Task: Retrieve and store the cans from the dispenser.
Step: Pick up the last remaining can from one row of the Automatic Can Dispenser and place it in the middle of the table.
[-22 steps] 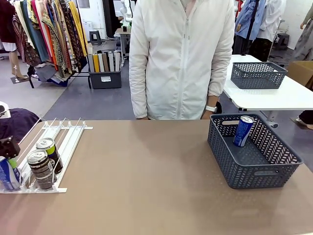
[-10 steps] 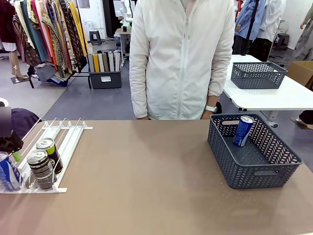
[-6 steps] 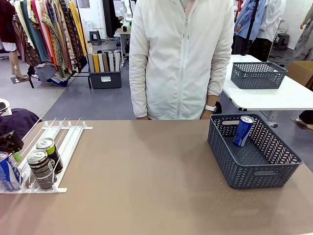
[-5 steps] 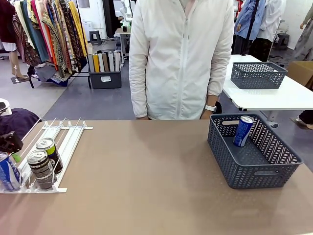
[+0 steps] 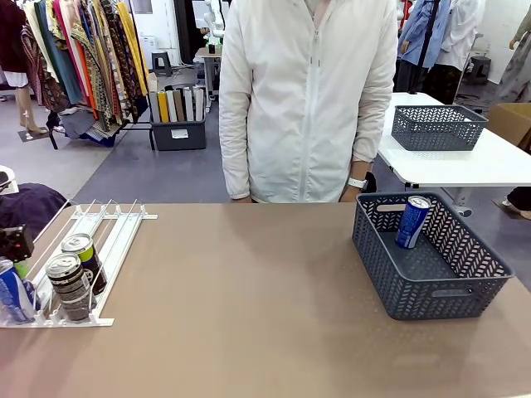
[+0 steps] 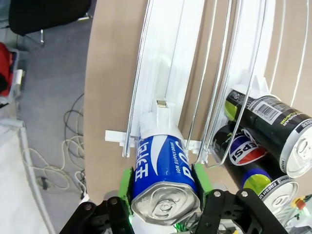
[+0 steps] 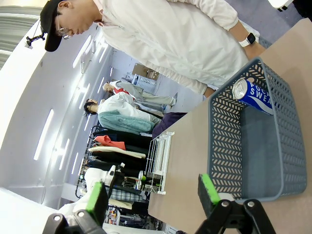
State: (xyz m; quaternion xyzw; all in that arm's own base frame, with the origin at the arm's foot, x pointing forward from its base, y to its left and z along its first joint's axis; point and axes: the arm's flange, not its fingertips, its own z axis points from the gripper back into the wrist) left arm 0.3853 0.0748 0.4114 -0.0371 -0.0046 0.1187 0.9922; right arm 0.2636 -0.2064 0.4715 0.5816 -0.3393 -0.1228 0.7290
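The left tool (image 6: 164, 189) sits at the dispenser's (image 5: 112, 228) low near end, its green pads (image 6: 126, 183) pressed against either side of the blue can (image 6: 163, 170) – a pinch, as far as the left wrist view shows. The can stands upright in the dispenser's outer lane, silver top toward the wrist camera. I judge this to be the pick-up step, with the grip made and the can not yet lifted out.

The next move, as I read it, is a lift straight up until the can's base clears the white end stopper (image 6: 161, 116) and the wire dividers (image 6: 195, 97) (both close against the can), then a carry away from the dispenser to the basket (image 5: 465, 303). A tilt or sideways drag risks catching a wire.

One lane in from the blue can, two dark cans wait – the Pepsi can (image 6: 242, 155) at the low end, the second dark can (image 6: 273, 124) touching it just up-slope. They stand just beside the gripped can, so the left tool has little room on that side.

Past the dispenser the desk (image 5: 249, 298) lies bare. A person (image 5: 307, 99) stands behind its far edge. The basket rests well apart from the dispenser, at the desk's opposite end, with one stored can (image 5: 412, 221) leaning at its far wall. The right tool (image 7: 151, 192) hangs beyond the basket, on the side away from the dispenser, pads spread wide and gripping nothing.
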